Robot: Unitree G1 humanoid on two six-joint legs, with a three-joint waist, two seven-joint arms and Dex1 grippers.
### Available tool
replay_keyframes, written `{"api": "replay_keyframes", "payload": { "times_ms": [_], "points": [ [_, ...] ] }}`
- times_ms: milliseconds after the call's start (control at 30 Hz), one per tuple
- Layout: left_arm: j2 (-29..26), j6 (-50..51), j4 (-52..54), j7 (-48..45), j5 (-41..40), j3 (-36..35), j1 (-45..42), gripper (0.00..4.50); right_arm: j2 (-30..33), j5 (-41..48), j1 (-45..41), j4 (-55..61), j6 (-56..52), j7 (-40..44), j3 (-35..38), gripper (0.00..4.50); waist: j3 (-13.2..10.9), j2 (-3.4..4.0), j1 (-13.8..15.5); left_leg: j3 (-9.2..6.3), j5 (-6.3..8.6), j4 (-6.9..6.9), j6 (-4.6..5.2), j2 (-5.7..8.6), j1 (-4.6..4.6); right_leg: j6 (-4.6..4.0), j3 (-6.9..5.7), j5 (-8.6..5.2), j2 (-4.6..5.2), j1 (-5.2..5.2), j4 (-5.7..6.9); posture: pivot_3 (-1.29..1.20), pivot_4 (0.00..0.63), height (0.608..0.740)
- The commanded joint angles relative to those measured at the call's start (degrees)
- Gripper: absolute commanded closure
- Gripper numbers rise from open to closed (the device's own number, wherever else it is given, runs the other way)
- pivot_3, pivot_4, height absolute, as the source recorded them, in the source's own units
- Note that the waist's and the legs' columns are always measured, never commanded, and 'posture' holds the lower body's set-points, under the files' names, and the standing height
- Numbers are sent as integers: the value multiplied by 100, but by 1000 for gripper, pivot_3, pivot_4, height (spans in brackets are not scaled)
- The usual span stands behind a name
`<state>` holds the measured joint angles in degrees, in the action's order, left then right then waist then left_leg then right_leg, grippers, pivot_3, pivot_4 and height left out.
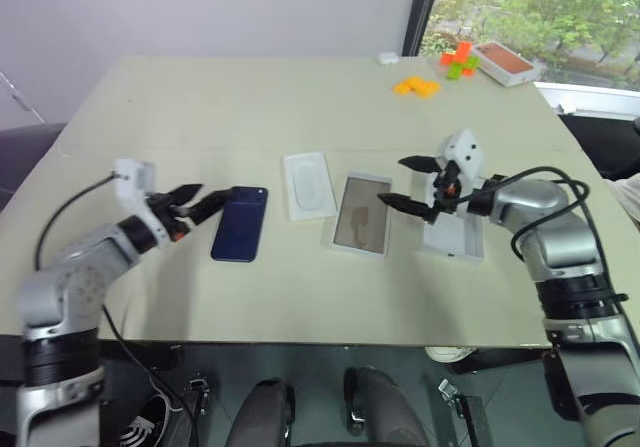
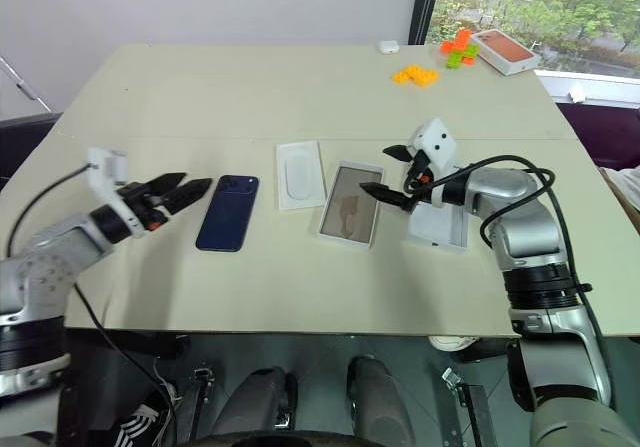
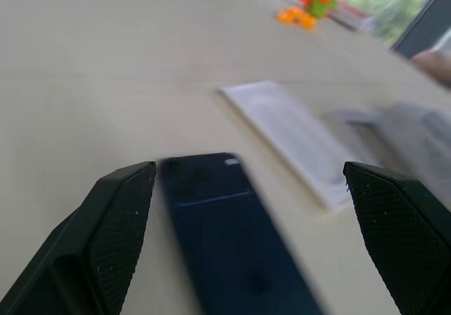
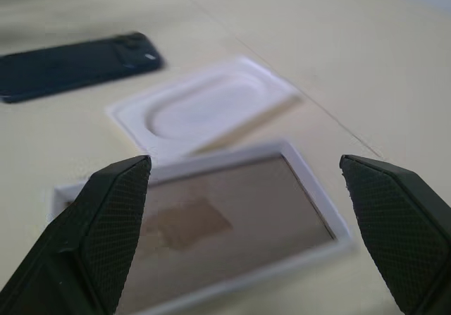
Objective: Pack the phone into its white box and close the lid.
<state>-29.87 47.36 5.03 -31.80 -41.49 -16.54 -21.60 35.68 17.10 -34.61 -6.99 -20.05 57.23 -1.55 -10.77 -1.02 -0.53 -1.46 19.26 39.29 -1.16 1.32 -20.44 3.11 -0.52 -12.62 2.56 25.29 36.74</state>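
We flank the white box [image 1: 362, 213], jaws wide: left gripper [image 1: 198, 203] beside the phone [image 1: 240, 223] for pickup, right gripper [image 1: 412, 184] above the lid [image 1: 452, 239].

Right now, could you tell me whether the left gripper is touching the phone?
Apart. In the left wrist view the left gripper stands open, and bare table shows between its fingers and the phone, which lies flat on the table.
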Motion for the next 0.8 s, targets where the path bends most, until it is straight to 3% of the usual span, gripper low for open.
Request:
{"api": "replay_keyframes", "payload": {
  "times_ms": [33,333,567,800],
  "points": [
    [425,-114,-225,661,371,267,-512,24,-20,83,-46,113,198,96,104,0,0,0,-3,0,0,0,0,0,0,0,0,0,0,0,1,0,150,740],
    [1551,-576,-1867,1490,999,457,-1631,24,116,-57,410,512,843,384,25,0,-2,-3,-10,-2,-9,-1,-16,0,7,0,-1,0,-5,5,22,0,150,740],
    [1714,-733,-2830,1412,1150,425,-2283,24,83,-58,460,444,837,250,90,0,-3,-5,-19,-1,-11,2,-19,5,9,0,1,0,-3,4,24,0,150,740],
    [1955,-106,-2987,1344,788,236,-2490,24,79,-94,423,389,912,101,120,0,-3,-5,-7,-4,-15,1,-26,4,5,0,0,0,-3,7,23,0,150,740]
  ]
}}
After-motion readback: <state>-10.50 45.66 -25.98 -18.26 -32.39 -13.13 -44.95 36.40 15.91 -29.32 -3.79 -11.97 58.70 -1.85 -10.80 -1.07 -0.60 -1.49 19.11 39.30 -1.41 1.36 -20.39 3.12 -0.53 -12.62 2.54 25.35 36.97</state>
